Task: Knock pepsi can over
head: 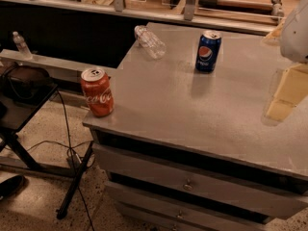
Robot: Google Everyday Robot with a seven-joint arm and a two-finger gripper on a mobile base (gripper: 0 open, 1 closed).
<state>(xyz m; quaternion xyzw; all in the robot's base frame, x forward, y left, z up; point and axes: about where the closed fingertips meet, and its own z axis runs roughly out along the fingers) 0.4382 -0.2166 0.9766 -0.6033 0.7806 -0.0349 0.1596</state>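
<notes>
The pepsi can [208, 51] is dark blue with the round logo and a silver top. It stands upright on the grey counter top [192, 109], toward the far side. My gripper [285, 96] hangs over the right side of the counter as a pale yellowish shape, with the white arm [296, 30] above it. It is to the right of the pepsi can and a little nearer to the camera, well apart from it, and holds nothing that I can see.
A red Coca-Cola can [97, 91] stands upright at the counter's near left corner. A clear plastic bottle [149, 42] lies on its side at the far left. Drawers [187, 182] front the counter. A black stand [24, 88] and cables sit on the floor at left.
</notes>
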